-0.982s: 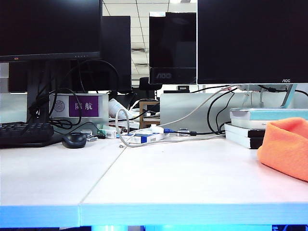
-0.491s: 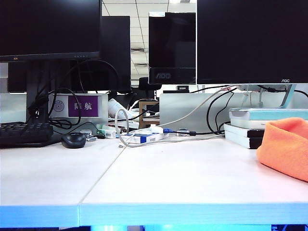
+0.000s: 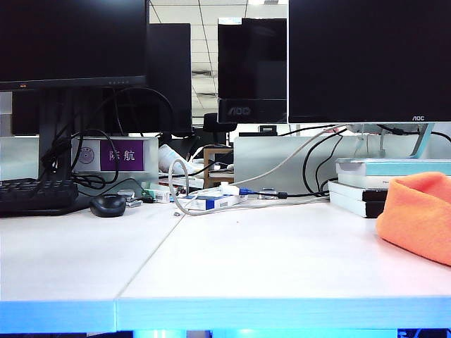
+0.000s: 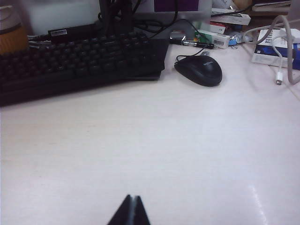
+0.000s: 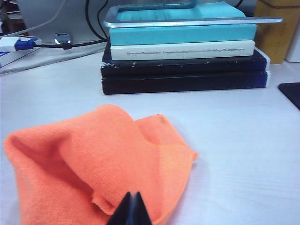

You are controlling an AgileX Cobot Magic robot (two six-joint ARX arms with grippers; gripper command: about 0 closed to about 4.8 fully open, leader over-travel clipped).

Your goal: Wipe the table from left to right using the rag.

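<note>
Right wrist view: the right gripper (image 5: 131, 206) hangs pressed together and empty above the rag (image 5: 98, 164), dropped by the desk's (image 3: 282, 260) right edge, suggesting wiping's done; the left gripper (image 4: 130, 211), likewise pressed together, idles near the left edge.

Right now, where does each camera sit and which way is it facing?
Exterior: low at the table front edge, facing the monitors; no arm shows.
Left wrist: above the shut left hand, facing keyboard and mouse.
Right wrist: above the shut right hand, facing rag and books.
Exterior shares the mouse, rag and books.
</note>
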